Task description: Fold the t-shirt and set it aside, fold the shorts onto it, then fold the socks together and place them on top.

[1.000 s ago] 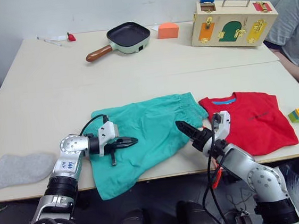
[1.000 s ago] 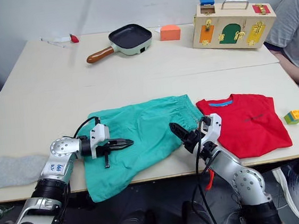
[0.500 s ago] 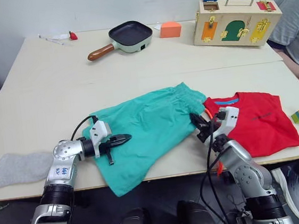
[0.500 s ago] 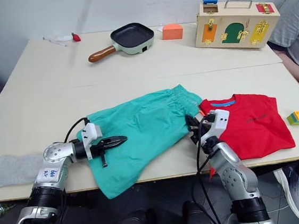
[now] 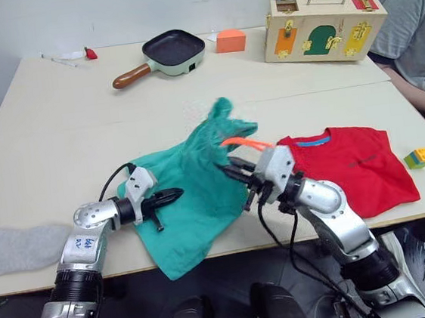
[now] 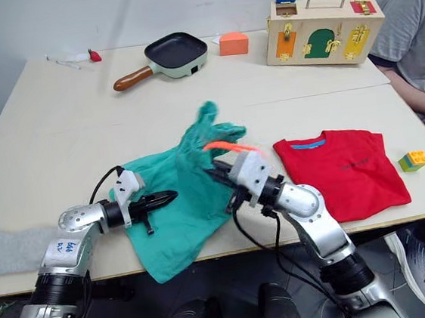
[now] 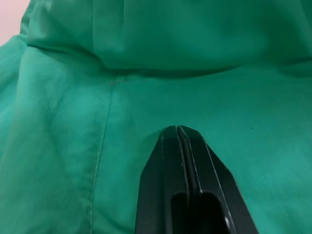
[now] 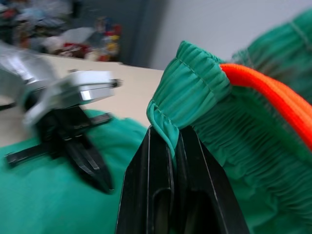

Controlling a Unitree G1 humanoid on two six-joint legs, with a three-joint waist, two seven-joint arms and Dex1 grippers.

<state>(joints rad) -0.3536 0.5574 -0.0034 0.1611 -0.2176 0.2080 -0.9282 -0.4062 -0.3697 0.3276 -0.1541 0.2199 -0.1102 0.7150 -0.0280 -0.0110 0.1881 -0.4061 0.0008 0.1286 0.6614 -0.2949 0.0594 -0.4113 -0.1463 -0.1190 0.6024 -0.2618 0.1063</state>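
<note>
The teal shorts (image 5: 194,199) lie at the table's front middle. Their gathered waistband (image 8: 195,92) with the orange drawstring (image 5: 243,142) is raised off the table and bunched. My right gripper (image 5: 230,170) is shut on that waistband edge and holds it above the shorts' middle. My left gripper (image 5: 177,194) is shut, and its tips (image 7: 178,130) rest on the cloth of the shorts' left part. The red t-shirt (image 5: 354,168) lies folded flat to the right of the shorts. One grey sock (image 5: 17,250) lies at the front left edge.
At the back stand a dark frying pan (image 5: 174,50), an orange block (image 5: 229,42) and a wooden latch box (image 5: 323,17). A small yellow-green toy brick (image 5: 419,157) lies right of the t-shirt. A person (image 5: 416,39) sits at the right side.
My right gripper closed on the shorts' waistband and lifted it up and leftward over the shorts. The left gripper has stayed shut on the cloth.
</note>
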